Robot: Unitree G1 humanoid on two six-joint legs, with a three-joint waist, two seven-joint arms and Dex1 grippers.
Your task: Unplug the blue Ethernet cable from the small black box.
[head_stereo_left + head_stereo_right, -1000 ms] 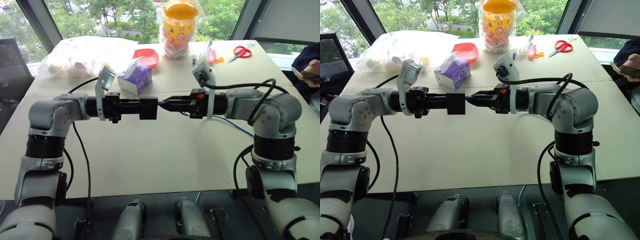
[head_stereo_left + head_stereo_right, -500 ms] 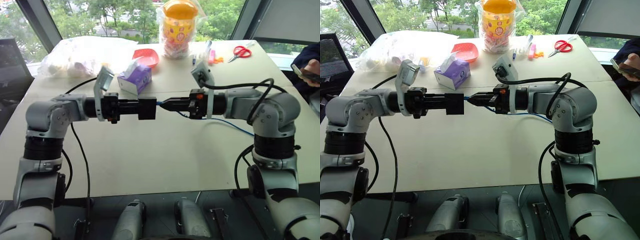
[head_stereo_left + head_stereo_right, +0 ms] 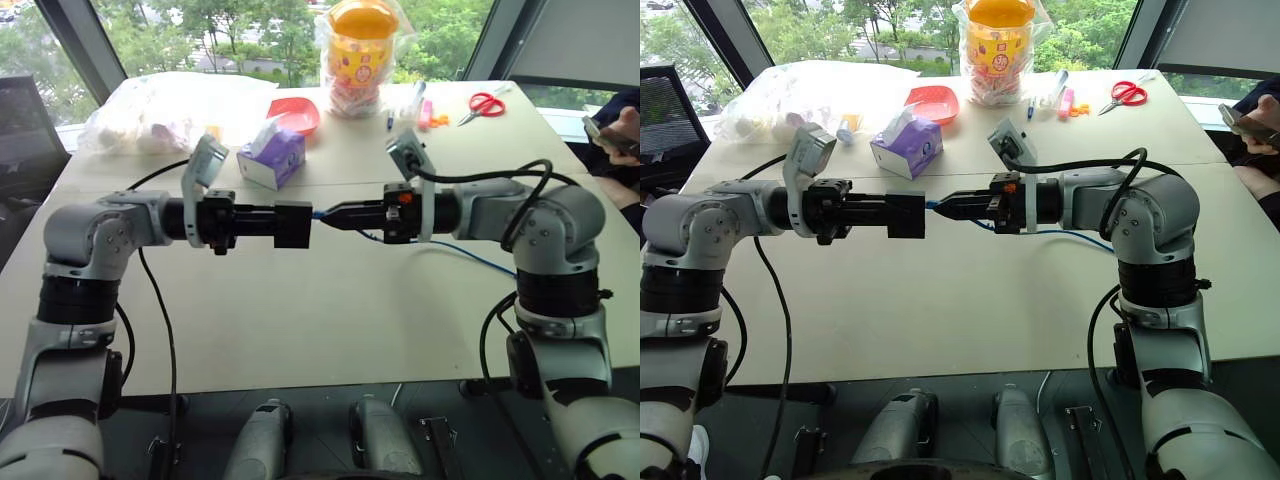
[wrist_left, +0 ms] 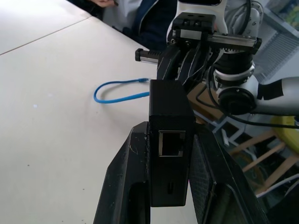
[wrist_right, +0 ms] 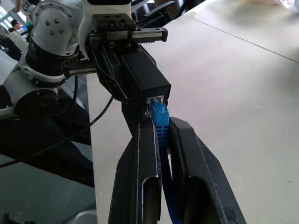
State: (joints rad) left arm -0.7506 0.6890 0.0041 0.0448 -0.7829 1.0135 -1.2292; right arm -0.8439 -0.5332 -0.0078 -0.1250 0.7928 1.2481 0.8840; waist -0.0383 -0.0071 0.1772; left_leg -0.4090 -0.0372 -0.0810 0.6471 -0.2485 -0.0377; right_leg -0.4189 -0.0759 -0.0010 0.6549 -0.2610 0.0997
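Both arms meet level above the table (image 3: 300, 330), mid-air, fingertip to fingertip. My left gripper (image 3: 292, 223) is clamped on the small black box (image 4: 169, 140), holding it by its flat sides; an empty port faces the left wrist camera. My right gripper (image 5: 161, 135) is pinched tight on the blue boot of the blue Ethernet cable (image 5: 159, 117), right behind the plug. The plug sits at the box's port, at 9 o'clock from the right fingertips in the head view. I think it's still seated, though the right wrist view doesn't let me judge the latch tab.

The rest of the cable trails off toward 4 o'clock across the table, with a slack loop lying there.

Risks from here, as I judge them:
- Latch not depressed: a straight pull drags the box out of the left grip, or snaps the tab.
- Fingers on the rubber boot only: they may slide off under load.
- Off-axis pull: plug binds in the port.
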